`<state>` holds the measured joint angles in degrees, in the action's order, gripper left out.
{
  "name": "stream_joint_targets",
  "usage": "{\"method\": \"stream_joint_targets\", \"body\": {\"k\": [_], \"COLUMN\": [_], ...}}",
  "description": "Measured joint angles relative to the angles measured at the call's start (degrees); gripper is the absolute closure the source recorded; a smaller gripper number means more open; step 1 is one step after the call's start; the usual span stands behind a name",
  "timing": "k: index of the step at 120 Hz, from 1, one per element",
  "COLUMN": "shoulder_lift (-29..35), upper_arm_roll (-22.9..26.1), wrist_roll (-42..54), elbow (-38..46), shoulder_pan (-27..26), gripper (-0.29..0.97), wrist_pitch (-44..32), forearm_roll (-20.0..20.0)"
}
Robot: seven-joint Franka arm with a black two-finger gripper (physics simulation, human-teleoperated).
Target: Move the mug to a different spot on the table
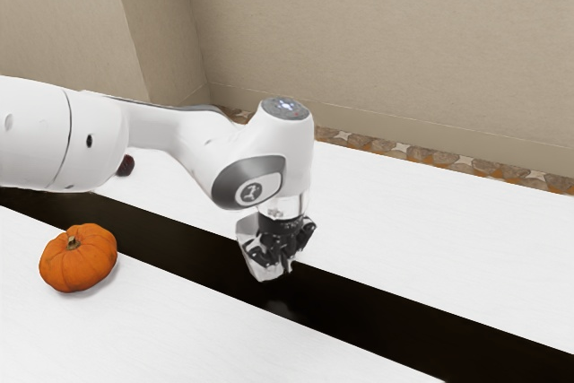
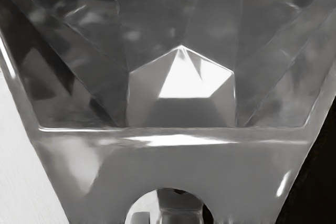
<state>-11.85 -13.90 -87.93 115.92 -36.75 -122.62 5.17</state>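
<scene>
A clear, faceted glass mug (image 1: 258, 262) is seen hanging from the black gripper (image 1: 280, 248) at the end of the white arm (image 1: 179, 136). The gripper is reached down into the mug's open top and is clamped on its wall, its dark parts being visible through the glass. The mug is held directly beneath the hand, clear of the surface. It is placed over the near edge of the far white tabletop (image 1: 430, 221), where that edge meets a glossy dark strip (image 1: 377, 311) running across the scene. A faint reflection is seen in the strip just below the mug.

In the wrist view, the mug (image 2: 178, 82) is seen from above, just under the hand, its angled glass walls narrowing down to a pale base.

An orange pumpkin (image 1: 78, 257) is found on the nearer white surface (image 1: 179, 329), well apart from the mug, toward the exterior view's left. A small dark red object (image 1: 126, 165) is partly hidden behind the arm and cannot be identified.
</scene>
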Motion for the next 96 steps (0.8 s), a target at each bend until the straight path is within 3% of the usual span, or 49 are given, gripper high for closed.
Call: {"method": "stream_joint_targets", "body": {"k": [46, 96], "shoulder_lift": [-4.04, -7.57], "upper_arm_roll": [-7.02, -8.41], "wrist_roll": [0.9, 2.17], "elbow": [-1.82, -1.93], "shoulder_pan": [0.88, 1.25], "gripper": [0.72, 0.72], "wrist_pitch": [4.77, 2.05], "forearm_roll": [2.07, 1.85]}}
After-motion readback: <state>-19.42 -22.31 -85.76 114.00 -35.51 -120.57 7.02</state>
